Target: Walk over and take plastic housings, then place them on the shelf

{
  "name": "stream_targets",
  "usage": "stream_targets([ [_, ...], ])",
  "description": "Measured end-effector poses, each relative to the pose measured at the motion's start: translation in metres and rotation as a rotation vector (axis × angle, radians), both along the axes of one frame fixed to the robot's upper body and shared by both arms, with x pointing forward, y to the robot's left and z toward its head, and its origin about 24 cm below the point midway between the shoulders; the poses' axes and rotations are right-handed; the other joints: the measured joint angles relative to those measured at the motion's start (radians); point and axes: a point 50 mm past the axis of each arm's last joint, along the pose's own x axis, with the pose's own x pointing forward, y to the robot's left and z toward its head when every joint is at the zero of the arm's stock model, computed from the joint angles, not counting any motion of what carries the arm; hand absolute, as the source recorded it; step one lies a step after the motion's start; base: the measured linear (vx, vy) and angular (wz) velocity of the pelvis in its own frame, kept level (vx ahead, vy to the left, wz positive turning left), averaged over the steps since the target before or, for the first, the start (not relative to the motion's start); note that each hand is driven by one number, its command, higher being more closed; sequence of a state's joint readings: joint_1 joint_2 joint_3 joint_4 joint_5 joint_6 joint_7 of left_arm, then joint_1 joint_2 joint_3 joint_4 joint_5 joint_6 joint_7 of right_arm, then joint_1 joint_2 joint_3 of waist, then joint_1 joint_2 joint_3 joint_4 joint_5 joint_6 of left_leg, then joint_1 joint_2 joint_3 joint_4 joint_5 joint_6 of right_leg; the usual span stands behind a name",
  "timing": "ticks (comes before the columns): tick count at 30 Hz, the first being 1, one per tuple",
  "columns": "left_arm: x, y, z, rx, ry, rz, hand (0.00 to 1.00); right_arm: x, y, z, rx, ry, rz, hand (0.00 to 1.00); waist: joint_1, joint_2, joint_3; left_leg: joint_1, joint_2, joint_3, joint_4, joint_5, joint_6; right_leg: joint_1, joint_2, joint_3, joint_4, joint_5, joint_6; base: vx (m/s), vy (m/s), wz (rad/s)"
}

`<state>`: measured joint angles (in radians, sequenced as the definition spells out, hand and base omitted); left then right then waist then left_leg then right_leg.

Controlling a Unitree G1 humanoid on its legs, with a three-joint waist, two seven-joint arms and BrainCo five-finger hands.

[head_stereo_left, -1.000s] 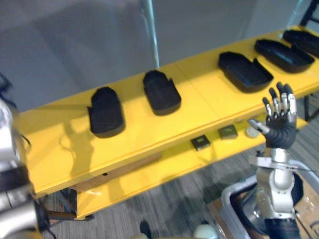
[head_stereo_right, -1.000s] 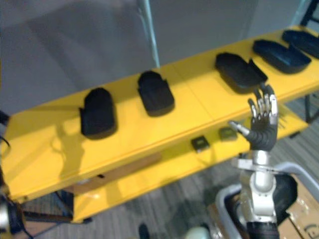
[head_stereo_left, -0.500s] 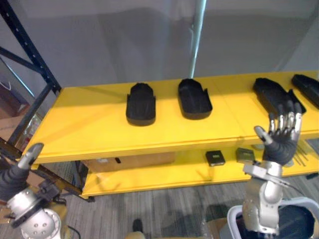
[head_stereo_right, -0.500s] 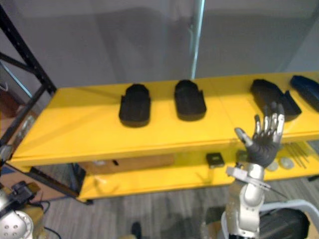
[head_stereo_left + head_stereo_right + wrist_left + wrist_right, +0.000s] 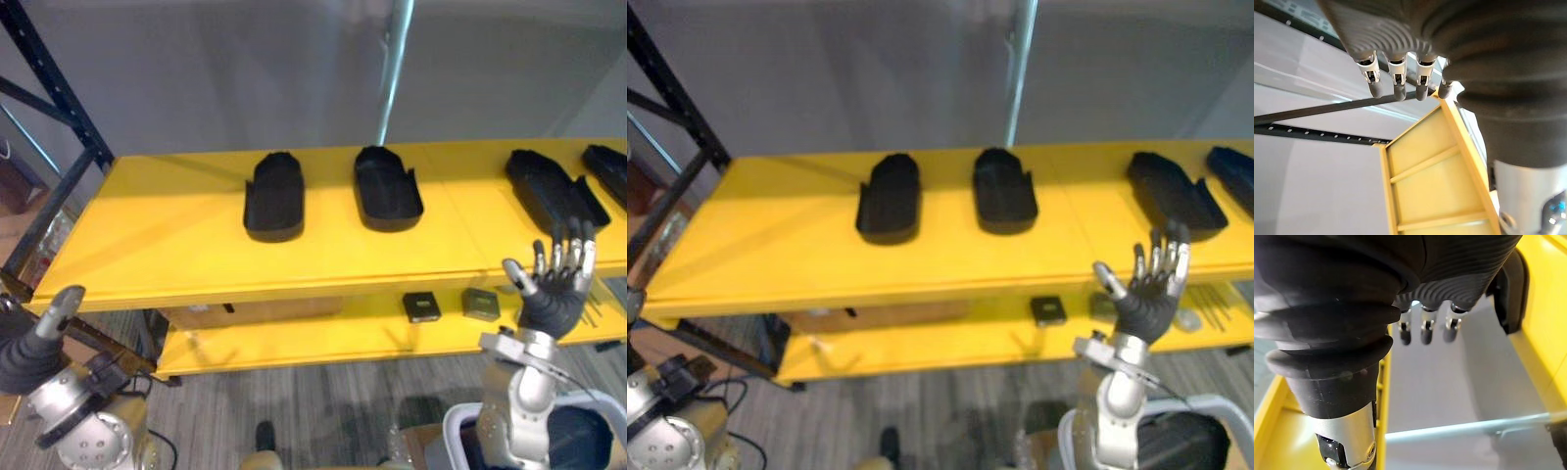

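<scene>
Your right hand [image 5: 552, 299] is raised, fingers straight and spread, holding nothing. At its 12 o'clock a black plastic housing [image 5: 551, 188] lies on the yellow shelf [image 5: 176, 245]. A second housing [image 5: 388, 188] and a third housing [image 5: 275, 196] lie toward 10 o'clock. Your left hand [image 5: 39, 343], at the scene's 8 o'clock, hangs loosely open and empty.

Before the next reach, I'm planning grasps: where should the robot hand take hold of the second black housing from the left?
Probably the near end wall of the housing, coming from the shelf's front edge with the right robot hand: it lies hollow side up, so thumb outside and fingers inside could pinch the rim.
</scene>
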<state>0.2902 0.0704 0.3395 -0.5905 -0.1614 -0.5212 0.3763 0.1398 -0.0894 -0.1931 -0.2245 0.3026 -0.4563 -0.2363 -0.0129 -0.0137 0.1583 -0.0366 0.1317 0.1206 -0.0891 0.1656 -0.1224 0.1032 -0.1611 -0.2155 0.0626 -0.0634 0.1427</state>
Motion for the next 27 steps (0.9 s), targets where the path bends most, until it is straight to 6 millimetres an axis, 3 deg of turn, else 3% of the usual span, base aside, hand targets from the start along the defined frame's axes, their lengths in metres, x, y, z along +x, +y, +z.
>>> stream_targets([
  [5, 0.005, -0.006, 0.001, 0.005, -0.010, -0.087, 0.00, -0.004, -0.008, -0.001, -0.081, 0.057, -0.051, 0.00, -0.003, -0.005, 0.003, 0.026, 0.022, 0.092, 0.001, -0.013, -0.002, -0.036, 0.011, 0.093, -0.002, 0.021, -0.006, 0.01, -0.001, -0.52],
  [7, 0.013, -0.015, 0.002, -0.003, -0.023, -0.147, 0.00, -0.012, -0.022, -0.002, -0.096, 0.075, -0.116, 0.00, -0.016, -0.010, 0.006, 0.058, 0.029, 0.151, 0.001, -0.027, -0.006, -0.045, 0.015, 0.152, -0.005, 0.029, -0.004, 0.00, 0.005, -0.85],
  [11, 0.038, -0.032, 0.001, -0.031, -0.027, -0.254, 0.00, -0.051, -0.057, 0.001, -0.159, 0.124, -0.285, 0.00, -0.113, -0.017, 0.013, 0.109, 0.036, 0.279, 0.001, -0.054, -0.016, -0.088, 0.025, 0.281, -0.012, 0.032, 0.000, -0.01, 0.003, -0.89],
  [12, 0.041, -0.035, 0.001, -0.040, -0.028, -0.262, 0.00, -0.057, -0.060, 0.001, -0.167, 0.131, -0.303, 0.00, -0.123, -0.017, 0.012, 0.116, 0.037, 0.294, 0.000, -0.056, -0.017, -0.090, 0.026, 0.297, -0.013, 0.033, 0.002, 0.02, 0.008, -0.71],
  [15, 0.054, -0.050, 0.002, -0.083, -0.026, -0.306, 0.00, -0.090, -0.072, 0.004, -0.164, 0.134, -0.382, 0.00, -0.194, -0.019, 0.014, 0.144, 0.041, 0.363, 0.001, -0.072, -0.023, -0.105, 0.036, 0.365, -0.013, 0.048, 0.014, 0.05, 0.005, -0.66],
  [17, 0.060, -0.058, 0.005, -0.071, -0.025, -0.322, 0.00, -0.103, -0.073, 0.002, -0.156, 0.131, -0.406, 0.00, -0.221, -0.018, 0.013, 0.145, 0.048, 0.384, 0.001, -0.075, -0.028, -0.111, 0.044, 0.384, -0.021, 0.057, 0.013, 0.04, -0.015, -0.35],
  [21, 0.069, -0.066, 0.003, -0.077, 0.015, -0.348, 0.00, -0.103, -0.065, 0.004, -0.146, 0.095, -0.366, 0.00, -0.223, -0.009, 0.014, 0.145, 0.050, 0.391, 0.002, -0.076, -0.028, -0.123, 0.048, 0.393, -0.018, 0.062, 0.014, 0.03, -0.013, -0.09],
  [24, 0.068, -0.060, 0.000, -0.068, 0.048, -0.297, 0.00, -0.087, -0.056, 0.007, -0.141, 0.050, -0.290, 0.00, -0.192, -0.010, 0.017, 0.139, 0.053, 0.385, 0.042, -0.102, -0.030, -0.146, 0.058, 0.436, 0.001, 0.066, 0.015, 0.02, -0.002, -0.34],
  [25, 0.065, -0.053, -0.002, -0.073, 0.061, -0.261, 0.00, -0.078, -0.052, 0.011, -0.149, 0.022, -0.252, 0.00, -0.163, -0.012, 0.021, 0.113, 0.056, 0.290, 0.138, -0.174, -0.029, -0.158, 0.063, 0.472, 0.008, 0.067, 0.017, 0.00, 0.019, -0.83],
  [26, 0.061, -0.046, -0.005, -0.076, 0.074, -0.226, 0.00, -0.070, -0.050, 0.018, -0.175, -0.009, -0.212, 0.00, -0.141, 0.003, 0.027, 0.086, 0.065, 0.176, 0.225, -0.254, -0.019, -0.166, 0.079, 0.509, 0.012, 0.071, 0.020, -0.02, 0.058, -1.29],
  [27, 0.055, -0.036, -0.009, -0.078, 0.095, -0.173, 0.00, -0.058, -0.048, 0.029, -0.221, -0.051, -0.155, 0.00, -0.113, 0.027, 0.038, 0.055, 0.074, 0.051, 0.330, -0.353, -0.035, -0.175, 0.106, 0.554, 0.016, 0.073, 0.025, -0.05, 0.142, -1.34],
])
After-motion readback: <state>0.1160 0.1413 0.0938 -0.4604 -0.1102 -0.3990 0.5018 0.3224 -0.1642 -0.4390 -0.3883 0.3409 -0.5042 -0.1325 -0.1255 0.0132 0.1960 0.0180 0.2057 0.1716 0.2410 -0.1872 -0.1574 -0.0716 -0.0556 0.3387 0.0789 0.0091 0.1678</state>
